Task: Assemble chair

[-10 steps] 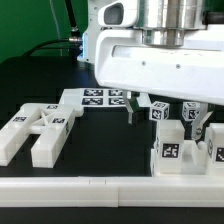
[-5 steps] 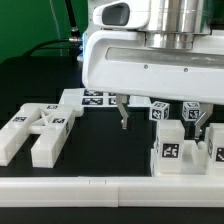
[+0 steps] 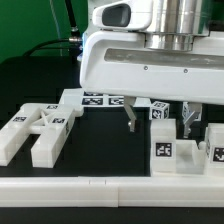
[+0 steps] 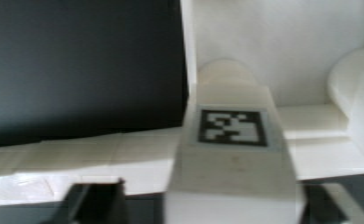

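Both views show the tagged block [image 4: 232, 140] between the jaws; whether pinched, cannot tell.

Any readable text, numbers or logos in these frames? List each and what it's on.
No readable words, numbers or brand marks in either view.
On the chair parts: only black-and-white square tags, coded patterns with no lettering.
On the marker board: the same kind of tags, no text.
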Motion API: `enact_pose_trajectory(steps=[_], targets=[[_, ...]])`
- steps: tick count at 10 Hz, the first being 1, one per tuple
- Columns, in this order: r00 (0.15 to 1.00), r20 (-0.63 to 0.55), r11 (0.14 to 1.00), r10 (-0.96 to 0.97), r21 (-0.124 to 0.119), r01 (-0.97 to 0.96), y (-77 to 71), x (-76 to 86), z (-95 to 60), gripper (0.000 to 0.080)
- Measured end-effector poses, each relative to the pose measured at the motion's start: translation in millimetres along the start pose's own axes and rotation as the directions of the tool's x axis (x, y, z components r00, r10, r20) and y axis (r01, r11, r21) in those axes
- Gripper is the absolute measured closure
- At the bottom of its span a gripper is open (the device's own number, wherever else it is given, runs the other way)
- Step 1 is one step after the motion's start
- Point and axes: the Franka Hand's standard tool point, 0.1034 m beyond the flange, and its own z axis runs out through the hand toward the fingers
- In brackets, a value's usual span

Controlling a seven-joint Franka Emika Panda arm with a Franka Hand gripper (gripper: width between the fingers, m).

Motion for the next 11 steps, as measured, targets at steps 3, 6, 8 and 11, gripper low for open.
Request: enact_pose_trajectory(steps=[3, 6, 8, 11], targets=[[0.999, -0.002, 0.999, 0.037, 0.001, -0.037, 0.0, 0.8, -0.6, 0.0504], [0.971, 0.000, 0.971, 0.240, 0.006, -0.240, 3.4, 1.7, -0.4, 0.0504], [0.899, 0.004, 0.899, 0.438, 0.011, -0.438, 2.4, 1.5, -0.9, 0.0504], [0.722, 0.018, 0.722, 0.692, 0.018, -0.692, -2.5, 0.2, -1.6, 0.0504]])
